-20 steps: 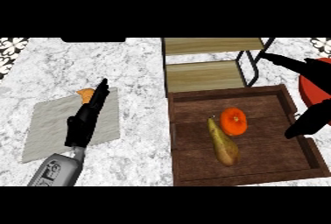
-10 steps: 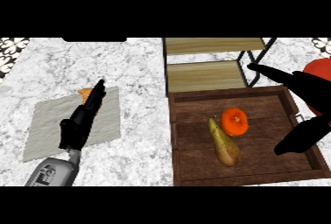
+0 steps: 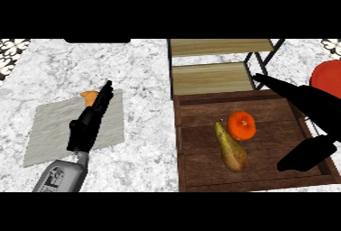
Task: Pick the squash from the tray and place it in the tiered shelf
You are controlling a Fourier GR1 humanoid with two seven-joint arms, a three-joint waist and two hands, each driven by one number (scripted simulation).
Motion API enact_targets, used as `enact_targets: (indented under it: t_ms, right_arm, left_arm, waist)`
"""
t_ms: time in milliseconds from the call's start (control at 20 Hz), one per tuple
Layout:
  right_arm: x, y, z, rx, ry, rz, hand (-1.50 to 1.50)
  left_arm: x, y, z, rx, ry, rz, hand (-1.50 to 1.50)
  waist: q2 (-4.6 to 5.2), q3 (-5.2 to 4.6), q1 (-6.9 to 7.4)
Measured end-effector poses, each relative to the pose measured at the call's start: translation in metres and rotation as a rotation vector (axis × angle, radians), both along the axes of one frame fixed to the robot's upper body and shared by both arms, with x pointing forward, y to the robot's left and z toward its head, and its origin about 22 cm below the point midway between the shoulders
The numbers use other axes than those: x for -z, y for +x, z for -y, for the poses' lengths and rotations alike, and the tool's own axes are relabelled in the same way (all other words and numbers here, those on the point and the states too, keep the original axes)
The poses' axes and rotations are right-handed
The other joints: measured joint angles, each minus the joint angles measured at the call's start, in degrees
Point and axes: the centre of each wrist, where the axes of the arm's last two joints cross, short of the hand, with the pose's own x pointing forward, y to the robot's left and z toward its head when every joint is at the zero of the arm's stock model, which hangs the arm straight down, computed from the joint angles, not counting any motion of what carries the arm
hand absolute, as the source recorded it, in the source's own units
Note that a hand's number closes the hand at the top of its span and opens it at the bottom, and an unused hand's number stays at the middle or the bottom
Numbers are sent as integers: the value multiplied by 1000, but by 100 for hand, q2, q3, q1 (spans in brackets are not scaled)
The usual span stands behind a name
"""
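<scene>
The robot's black right hand (image 3: 313,117), fingers spread wide with nothing between them, hovers over the right rim of the dark wooden tray (image 3: 200,182). The long olive-tan squash (image 3: 231,148) lies to the hand's left, touching a round orange fruit (image 3: 242,125). A clean pick likely means closing across the squash's thick lower end, clear of the fruit, then lifting toward the light-wood tiered shelf (image 3: 213,76) just beyond. The left hand (image 3: 90,122) rests straight-fingered over a grey mat (image 3: 47,131).

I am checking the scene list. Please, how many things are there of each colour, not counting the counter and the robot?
Orange: 2, the round fruit in the tray, a small piece by the left hand.
Olive green: 1, squash.
Brown wood: 2, tray, shelf.
Grey: 1, mat.
Red: 1, object at right edge.
Total: 7
</scene>
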Motion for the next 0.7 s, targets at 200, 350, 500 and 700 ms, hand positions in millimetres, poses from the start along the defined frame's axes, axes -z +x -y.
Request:
enact_targets:
  t_ms: [200, 350, 500, 700]
  right_arm:
    - [4, -1, -12, 2, -9, -6, -150]
    - [11, 2, -18, 6, -14, -12, -150]
    - [16, 1, -21, 16, -23, -19, -150]
    - [26, 6, -26, 26, -37, -18, -150]
  left_arm:
    - [-4, 0, -6, -1, 4, 8, 0]
    - [-4, -1, -8, -5, 2, 7, 0]
    - [-7, 3, -10, -4, -1, 10, 0]
    - [-4, 5, -5, -2, -6, 1, 0]
  waist:
    - [0, 0, 12]
    - [3, 1, 17]
    - [2, -1, 15]
    - [3, 0, 15]
